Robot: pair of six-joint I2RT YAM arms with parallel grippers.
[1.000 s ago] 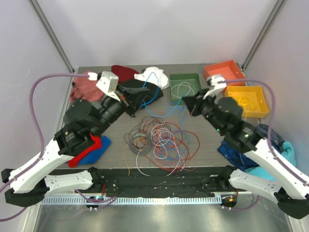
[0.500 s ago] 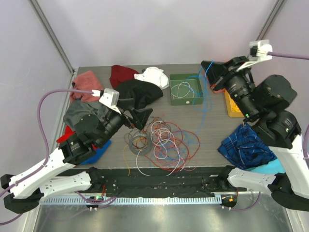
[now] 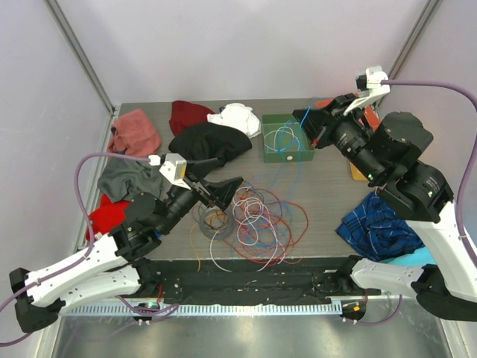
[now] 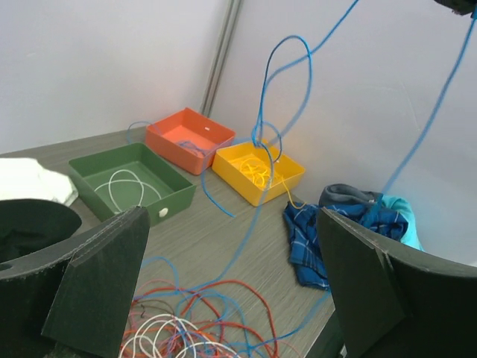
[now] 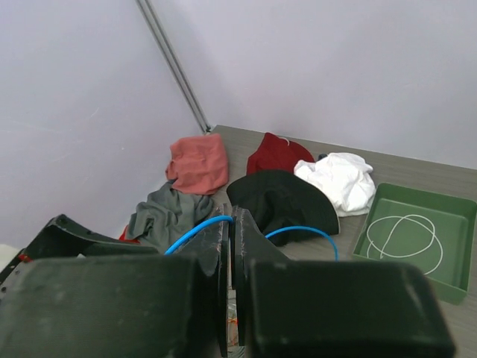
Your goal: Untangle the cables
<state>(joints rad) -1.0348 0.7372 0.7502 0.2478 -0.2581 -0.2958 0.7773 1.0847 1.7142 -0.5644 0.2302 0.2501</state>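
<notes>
Status, left to right: left claw (image 3: pixel 226 190) is fully spread and holds nothing. It hangs well above the table at the left edge of the cable pile (image 3: pixel 253 220), fingers pointing toward it. The wrist view confirms nothing sits between the fingers (image 4: pixel 104 287), only red, white and blue loops on the tabletop (image 3: pixel 320 201) below.

Cables sit mid-tabletop near the front edge, a knot of red, white, orange and grey loops. 1 white cable lies coiled in the green tray (image 3: pixel 287 159) behind the pile.

Right claw (image 3: pixel 309 123) is up high at the far right, just past the green tray, clamped tight on the blue cable (image 4: pixel 261 186). The strand shows on both sides of the closed fingertips in the right wrist view. From there it drops in slack loops, passing by the yellow tray (image 4: pixel 287 183), down to the pile.

My read on the step: extracting 1 blue cable, with its lower end apparently caught among the red loops.

Next move probably calls for the left claw to pin or grip the pile while the right draws the blue strand up and away. Otherwise the whole knot likely drags along.
</notes>
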